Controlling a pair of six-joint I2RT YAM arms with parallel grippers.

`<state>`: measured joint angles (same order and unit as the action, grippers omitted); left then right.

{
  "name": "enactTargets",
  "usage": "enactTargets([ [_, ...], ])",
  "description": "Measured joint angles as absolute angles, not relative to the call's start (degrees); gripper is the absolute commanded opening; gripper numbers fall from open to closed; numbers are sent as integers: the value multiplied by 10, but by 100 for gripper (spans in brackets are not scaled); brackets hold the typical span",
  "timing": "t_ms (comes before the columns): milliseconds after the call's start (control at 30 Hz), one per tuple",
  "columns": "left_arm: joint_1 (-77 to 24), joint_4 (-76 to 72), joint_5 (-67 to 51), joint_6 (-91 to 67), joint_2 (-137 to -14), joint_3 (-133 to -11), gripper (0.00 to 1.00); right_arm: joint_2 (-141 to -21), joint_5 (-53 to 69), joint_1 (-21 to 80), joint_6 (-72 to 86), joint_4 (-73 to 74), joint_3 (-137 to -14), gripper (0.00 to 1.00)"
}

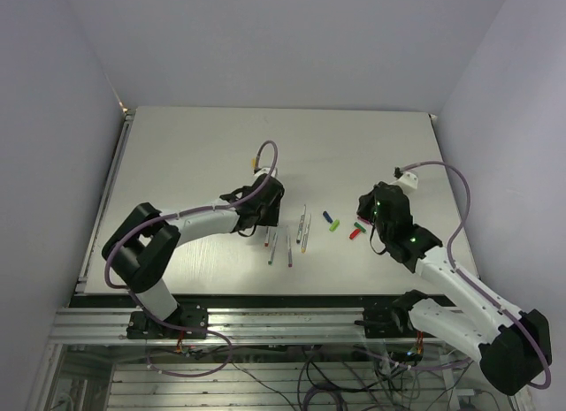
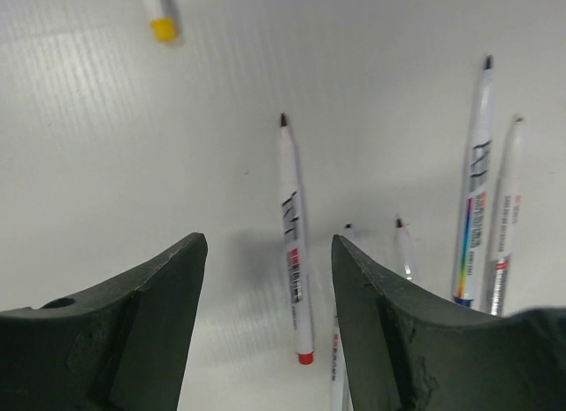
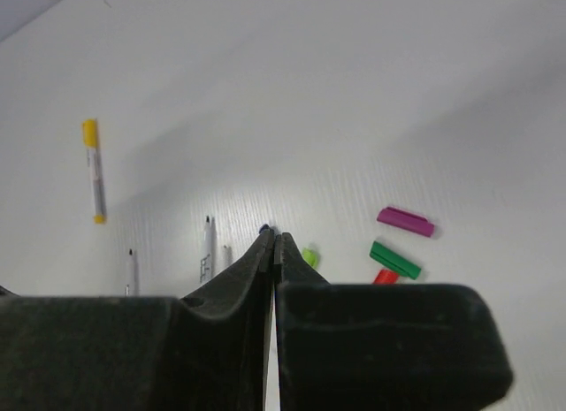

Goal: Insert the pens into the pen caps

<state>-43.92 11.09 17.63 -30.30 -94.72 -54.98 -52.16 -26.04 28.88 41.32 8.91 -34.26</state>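
Several thin silvery pens [image 1: 289, 249] lie in a loose row at mid-table. My left gripper [image 1: 263, 222] hangs open just above them. In the left wrist view a red-ended pen [image 2: 294, 243] lies on the table between the open fingers [image 2: 150, 314], untouched. More pens [image 2: 473, 199] lie to its right. A pen with a yellow cap on it [image 3: 92, 168] lies apart, farther back. Loose caps sit right of the pens: blue [image 1: 326, 216], light green [image 1: 334, 224], dark green [image 3: 394, 260], red [image 3: 385, 276] and magenta [image 3: 405, 221]. My right gripper [image 3: 272, 239] is shut and empty beside the caps.
The white table [image 1: 203, 146] stretches behind the pens and caps. Its metal frame rail [image 1: 265, 314] runs along the near edge by the arm bases. Grey walls stand on both sides.
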Motion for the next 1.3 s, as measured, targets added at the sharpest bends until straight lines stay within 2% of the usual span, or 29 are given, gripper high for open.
enactTargets([
  [600, -491, 137, 238, -318, -1003, -559, 63, -418, -261, 288, 453, 162, -282, 1],
  [833, -493, 149, 246, -328, -1011, -566, 59, -412, -253, 288, 460, 163, -269, 1],
  [1100, -493, 204, 239, -328, -1041, -617, 48, -404, -247, 288, 477, 178, -269, 3],
  [1300, -492, 239, 227, -320, -1056, -644, 48, -375, -241, 288, 496, 186, -270, 5],
])
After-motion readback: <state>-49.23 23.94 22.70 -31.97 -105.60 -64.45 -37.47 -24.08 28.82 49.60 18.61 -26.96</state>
